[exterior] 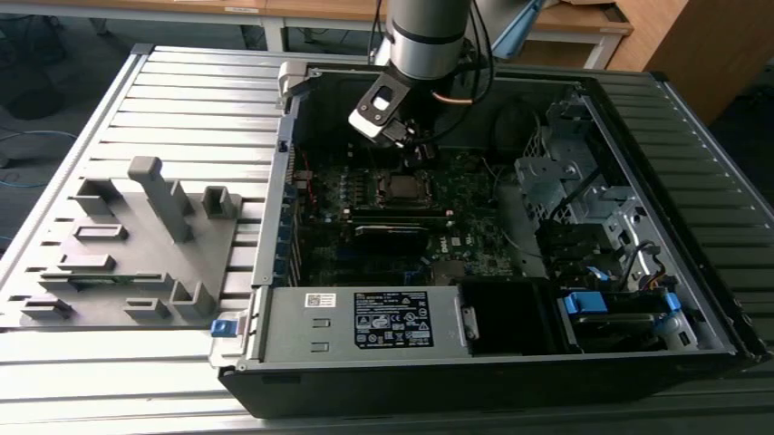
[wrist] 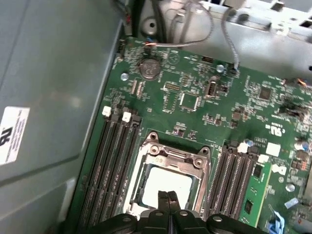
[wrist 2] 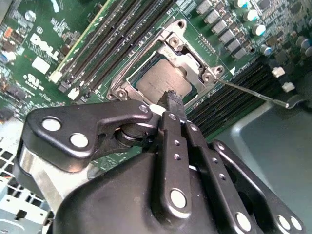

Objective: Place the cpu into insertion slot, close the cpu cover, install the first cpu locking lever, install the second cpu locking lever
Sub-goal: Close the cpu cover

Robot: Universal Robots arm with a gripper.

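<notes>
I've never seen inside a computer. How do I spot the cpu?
Look in the open computer case at the green board. Between the long black memory slots sits a silvery frame, the cpu cover. The cpu is the flat dull-grey square in its window.

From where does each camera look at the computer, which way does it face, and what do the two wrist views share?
Exterior view: off the arm, high up, looking down into the open case; shows the arm and claw inside it.
First wrist view: on the wrist, looking along the shut claw onto the cpu under its cover.
Second wrist view: on the wrist, slanted, past the claw's linkage to the cpu.
Shared: both wrist views show claw tip, cpu, cover and memory slots.
</notes>
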